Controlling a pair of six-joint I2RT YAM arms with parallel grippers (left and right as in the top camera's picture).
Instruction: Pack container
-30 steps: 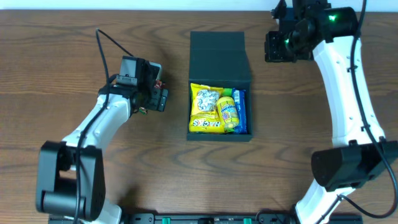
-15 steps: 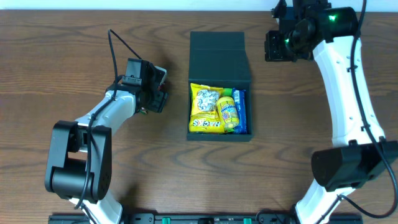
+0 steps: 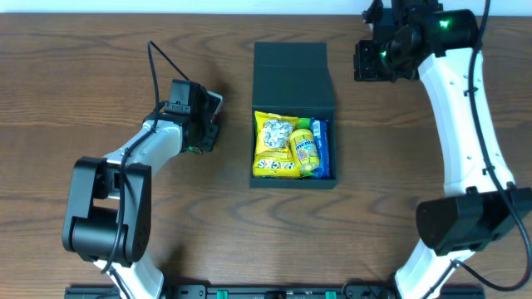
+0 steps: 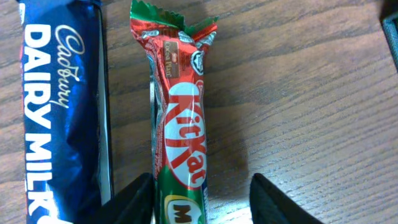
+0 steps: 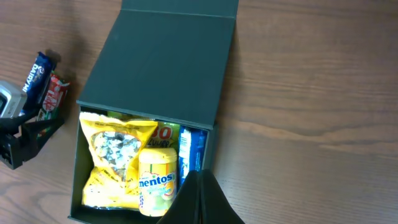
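Red KitKat [image 4: 180, 130] between the spread left claw [image 4: 202, 196], box [image 3: 291, 66] not full.
Lower straight, pinch the bar's middle, avoid the Dairy Milk [image 4: 59, 112].

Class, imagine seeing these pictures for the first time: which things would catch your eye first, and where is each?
The dark green container stands open at the centre of the table, its bright yellow snack bag and mentos bottle vivid against dark walls. To its left, a red-and-green KitKat bar lies beside a blue Dairy Milk bar, the left gripper with jaws open either side of the KitKat.
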